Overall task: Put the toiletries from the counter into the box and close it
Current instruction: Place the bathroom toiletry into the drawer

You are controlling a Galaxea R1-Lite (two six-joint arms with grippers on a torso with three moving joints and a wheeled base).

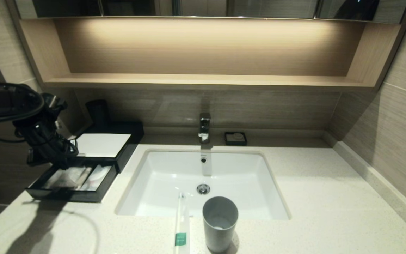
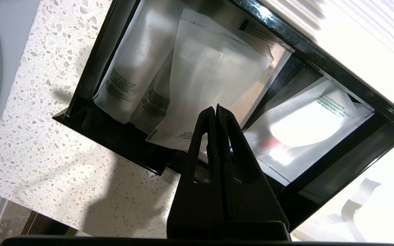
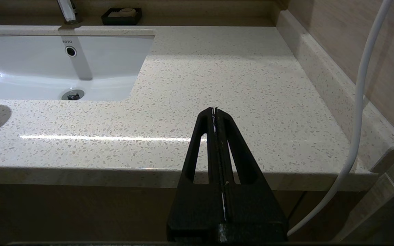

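Note:
The black box, with its white top [image 1: 101, 144], stands on the counter [image 1: 330, 211] left of the sink, and its divided drawer [image 1: 69, 194] is pulled out. Translucent packets [image 2: 204, 78] lie in the drawer's compartments. My left gripper [image 1: 63, 165] hangs just above the open drawer, shut and empty [image 2: 215, 107]. One cream paper-wrapped stick [image 1: 182, 225] with a green band lies at the sink's front edge. My right gripper [image 3: 214, 109] is shut with nothing in it, parked off the counter's front edge on the right.
A grey cup [image 1: 220, 224] stands upright beside the stick. The white sink [image 1: 203, 176] fills the middle, with the faucet [image 1: 204, 127] and a small black soap dish [image 1: 235, 138] behind it. A dark tumbler [image 1: 98, 112] stands behind the box.

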